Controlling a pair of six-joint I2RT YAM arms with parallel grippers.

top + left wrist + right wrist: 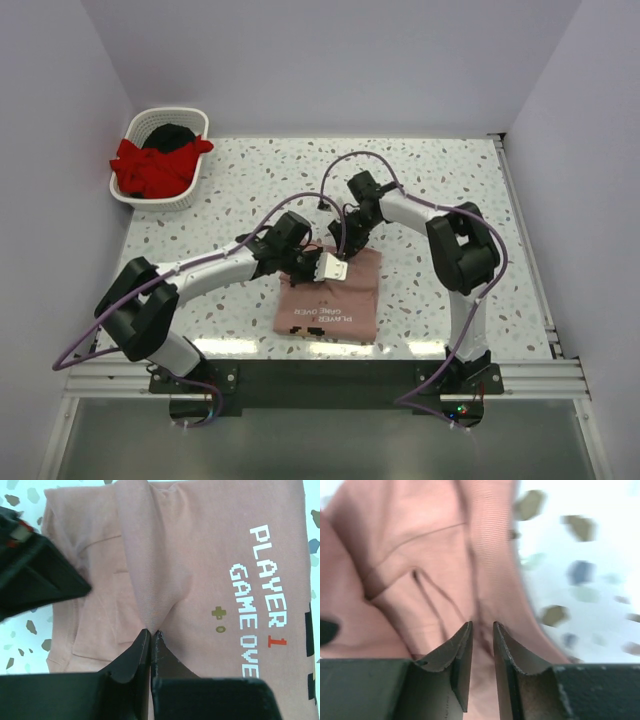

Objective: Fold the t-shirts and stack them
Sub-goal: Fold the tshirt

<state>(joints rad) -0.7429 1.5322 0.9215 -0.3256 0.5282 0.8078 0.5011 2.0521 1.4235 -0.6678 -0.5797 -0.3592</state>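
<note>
The left arm (210,272) and right arm (468,322) share one build: white tubular links between bulky black joint housings, each trailed by a looping purple cable (352,153). The jaws are matte black wedges tapering to thin tips, their inner faces scuffed and dusty.

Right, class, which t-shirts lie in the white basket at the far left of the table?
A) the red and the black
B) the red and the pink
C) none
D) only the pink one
A: the top view shows the red t-shirt and the black t-shirt in the basket, while the pink t-shirt lies on the table.
</note>
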